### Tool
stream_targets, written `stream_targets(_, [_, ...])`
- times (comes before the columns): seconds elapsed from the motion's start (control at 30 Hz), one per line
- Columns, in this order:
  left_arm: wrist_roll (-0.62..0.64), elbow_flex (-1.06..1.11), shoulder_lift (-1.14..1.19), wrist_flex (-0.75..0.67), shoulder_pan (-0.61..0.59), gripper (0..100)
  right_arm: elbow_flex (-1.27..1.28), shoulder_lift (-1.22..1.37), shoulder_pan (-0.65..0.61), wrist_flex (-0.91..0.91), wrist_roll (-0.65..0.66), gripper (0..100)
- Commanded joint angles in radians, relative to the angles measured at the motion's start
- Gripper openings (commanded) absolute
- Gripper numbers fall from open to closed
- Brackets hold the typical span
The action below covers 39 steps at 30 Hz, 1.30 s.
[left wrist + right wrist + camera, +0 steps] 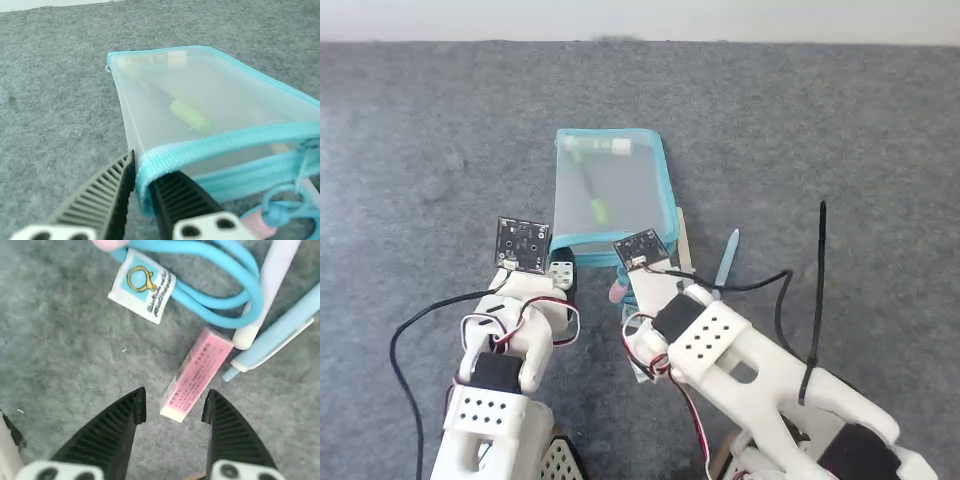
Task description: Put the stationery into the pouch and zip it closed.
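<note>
Pouch, translucent mesh with turquoise zip trim, lies flat at the centre of the grey counter, just beyond both arms. A green-capped pen is already inside it. The left gripper is clenched on the near left corner of the pouch, pinching the turquoise zip edge. The right gripper is released, its jaws spread to either side of the near end of a pink eraser that lies on the counter just near the pouch. The eraser sleeve carries fine print that is too small to read. The right wrist view resolves detail that the high view hides behind the arm: a looped turquoise cord bearing a white and turquoise tag with a gold clasp drawing and small script, plus a white pen touching the eraser's far end. A blue pen lies right of the pouch.
</note>
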Motion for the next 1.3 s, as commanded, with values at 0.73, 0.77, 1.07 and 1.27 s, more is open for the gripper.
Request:
stream_targets(0.73, [-0.003, -0.022, -0.018, -0.018, 0.008, 1, 0.193, -0.067, 0.243, -0.280, 0.474, 1.2])
stream_targets(0.77, [-0.003, -0.021, -0.018, -0.018, 0.008, 1, 0.166, -0.093, 0.274, -0.240, 0.535, 0.9])
stream_targets(1.07, [-0.005, -0.018, -0.015, -0.015, 0.008, 1, -0.158, -0.430, 0.453, 0.189, 0.695, 0.8])
stream_targets(1.27, [-0.006, -0.010, -0.020, -0.015, 0.006, 1, -0.215, -0.320, 0.628, 0.185, 0.740, 1.0])
